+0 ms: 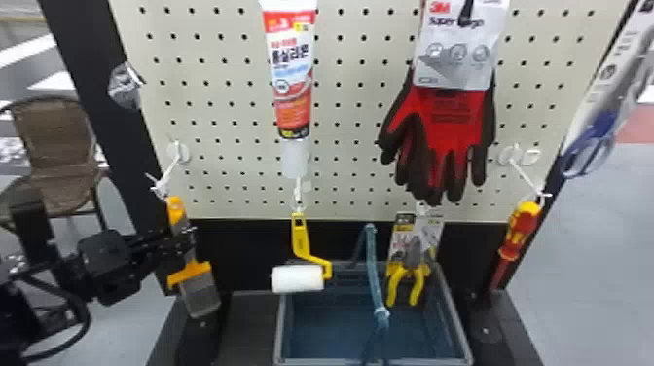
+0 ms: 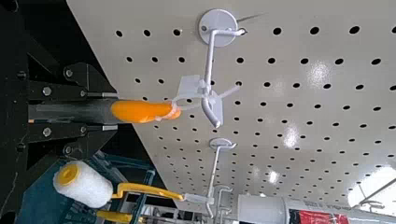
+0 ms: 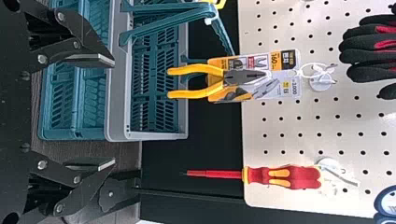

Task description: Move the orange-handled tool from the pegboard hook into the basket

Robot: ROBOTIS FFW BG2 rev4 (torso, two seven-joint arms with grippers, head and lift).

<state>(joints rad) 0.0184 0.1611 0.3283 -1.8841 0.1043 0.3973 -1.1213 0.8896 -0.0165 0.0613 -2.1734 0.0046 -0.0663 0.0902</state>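
Observation:
In the head view my left gripper (image 1: 184, 239) is at the left, across the upper part of the orange-handled tool (image 1: 190, 273), whose wide blade points down. A white tie joins the tool's top to the pegboard hook (image 1: 170, 166). The left wrist view has the left gripper (image 2: 111, 111) shut on the tool's grey shaft, with the orange end (image 2: 140, 111) beyond the fingers and its loop at the hook (image 2: 209, 63). The basket (image 1: 281, 331) stands low in the middle. My right gripper (image 3: 113, 112) is open, near the basket (image 3: 114, 93).
A yellow-handled roller (image 1: 297, 278) hangs between the tool and the basket's raised teal handle (image 1: 373, 272). Pliers (image 1: 406, 282) hang over the basket's back right, and a red screwdriver (image 1: 520, 231) farther right. Silicone tube (image 1: 294, 73) and gloves (image 1: 445, 131) hang above.

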